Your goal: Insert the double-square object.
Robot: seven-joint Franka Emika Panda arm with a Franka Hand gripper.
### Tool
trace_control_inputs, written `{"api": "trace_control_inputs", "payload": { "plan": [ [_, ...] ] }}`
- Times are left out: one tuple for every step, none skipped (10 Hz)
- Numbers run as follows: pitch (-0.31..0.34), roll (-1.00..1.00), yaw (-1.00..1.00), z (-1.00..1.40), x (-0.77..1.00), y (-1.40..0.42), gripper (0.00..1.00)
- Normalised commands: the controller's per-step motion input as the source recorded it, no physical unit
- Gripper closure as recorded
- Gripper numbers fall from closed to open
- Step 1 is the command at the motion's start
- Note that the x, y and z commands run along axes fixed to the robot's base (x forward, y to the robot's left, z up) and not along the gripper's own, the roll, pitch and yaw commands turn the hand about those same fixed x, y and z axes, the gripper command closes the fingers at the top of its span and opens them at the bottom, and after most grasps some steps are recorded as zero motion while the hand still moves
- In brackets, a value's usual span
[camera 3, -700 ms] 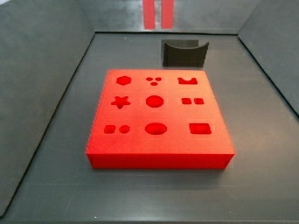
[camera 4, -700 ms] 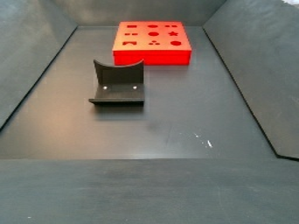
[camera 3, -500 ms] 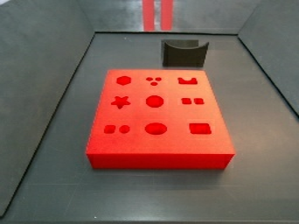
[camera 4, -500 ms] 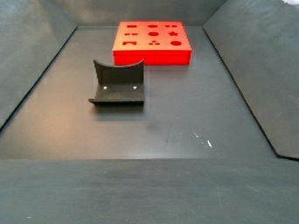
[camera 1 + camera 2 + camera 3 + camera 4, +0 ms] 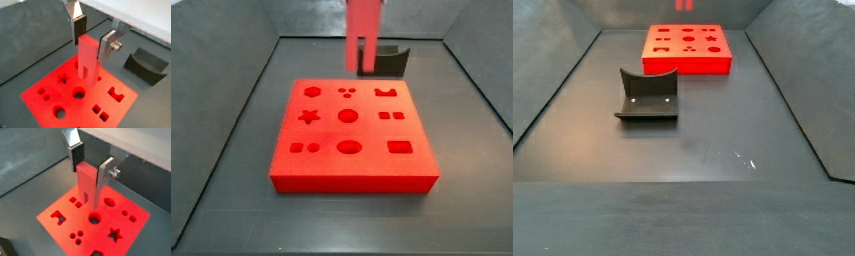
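My gripper [image 5: 91, 50] is shut on the double-square object [image 5: 87, 59], a tall pale-red block that hangs upright with its two square prongs pointing down. Both wrist views show it between the fingers [image 5: 105, 172], above the red board [image 5: 100, 225]. In a side view the block [image 5: 365, 35] hangs over the board's far edge [image 5: 352, 140], with its prong tips above the surface. The gripper itself is out of both side views. The other side view shows only the prong tips [image 5: 684, 5]. The board's two-square hole [image 5: 393, 116] is open.
The red board [image 5: 687, 48] has several other shaped holes: circles, a star, a square. The dark fixture [image 5: 382, 60] stands on the floor behind the board and shows in the other views too [image 5: 648, 95] [image 5: 148, 65]. Grey walls enclose the floor.
The double-square object has come down: in a side view only its prongs showed at the top, now much more of the block hangs in view. Board and fixture have not moved.
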Motion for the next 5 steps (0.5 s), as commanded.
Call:
{"api": "trace_control_inputs", "payload": {
  "plan": [
    [0.253,0.18,0.0,-0.48,0.72,0.0,1.0],
    [0.331,0.33,0.05,-0.07,0.71,-0.05,1.0],
    [0.244,0.34,0.0,-0.04,0.66,-0.22,1.0],
    [0.183,0.31,0.0,-0.01,0.68,-0.3,1.0],
    [0.131,0.31,0.0,0.0,0.7,-0.3,1.0]
  ]
}}
